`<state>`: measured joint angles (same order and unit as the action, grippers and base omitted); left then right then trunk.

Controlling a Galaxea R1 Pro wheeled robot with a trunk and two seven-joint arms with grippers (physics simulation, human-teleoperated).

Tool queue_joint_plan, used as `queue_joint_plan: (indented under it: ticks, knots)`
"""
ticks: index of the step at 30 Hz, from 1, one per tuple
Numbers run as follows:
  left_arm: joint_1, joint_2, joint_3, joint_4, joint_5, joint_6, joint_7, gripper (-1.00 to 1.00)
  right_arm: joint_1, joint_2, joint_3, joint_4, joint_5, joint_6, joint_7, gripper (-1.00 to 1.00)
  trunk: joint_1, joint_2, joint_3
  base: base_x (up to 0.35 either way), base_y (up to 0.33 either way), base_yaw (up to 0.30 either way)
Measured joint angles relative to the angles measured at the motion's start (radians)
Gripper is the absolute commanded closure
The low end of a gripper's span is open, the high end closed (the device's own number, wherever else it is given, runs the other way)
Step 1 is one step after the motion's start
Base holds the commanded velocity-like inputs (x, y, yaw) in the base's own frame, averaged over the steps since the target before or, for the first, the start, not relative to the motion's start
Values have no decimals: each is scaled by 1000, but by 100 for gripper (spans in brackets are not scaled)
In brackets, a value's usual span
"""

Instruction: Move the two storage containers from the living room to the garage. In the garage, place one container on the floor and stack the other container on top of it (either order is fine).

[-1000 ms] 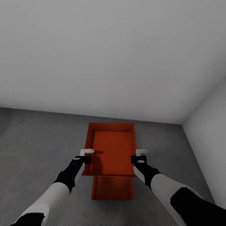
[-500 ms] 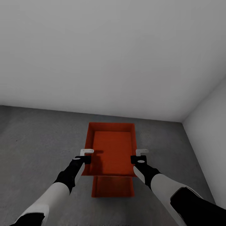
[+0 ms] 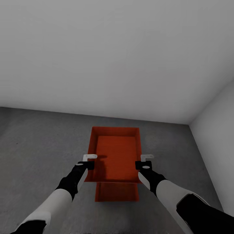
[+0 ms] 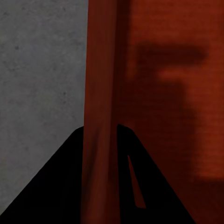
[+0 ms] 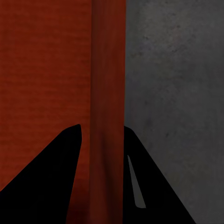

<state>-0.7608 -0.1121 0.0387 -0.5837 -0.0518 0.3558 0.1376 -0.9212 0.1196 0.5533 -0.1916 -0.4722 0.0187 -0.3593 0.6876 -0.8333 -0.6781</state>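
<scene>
Jaws of both grippers (image 3: 90, 157) (image 3: 147, 157) pinched the upper bin's (image 3: 116, 156) side walls, holding it over the lower bin (image 3: 116, 194) on the garage floor (image 3: 35, 146); judging by this, only lining up, lowering and release remained.

You have a matt orange-red upper container (image 3: 117, 156) with faintly ribbed inner base; the floor (image 3: 39, 143) looks like mottled grey concrete (rough, unpolished), and the walls (image 3: 113, 55) read as smooth, flat paint.

The upper bin (image 3: 117, 156) covers most of the lower bin (image 3: 116, 192); both arms run off the head view's bottom edge.
</scene>
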Motion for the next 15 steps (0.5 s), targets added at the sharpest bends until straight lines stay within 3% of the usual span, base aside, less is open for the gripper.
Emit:
queue_joint_plan:
  ticks: [15]
  knots:
    - [0,0,0,1,0,0,0,100,0,0,0,0,0,1,0,100,0,0,-24,0,0,0]
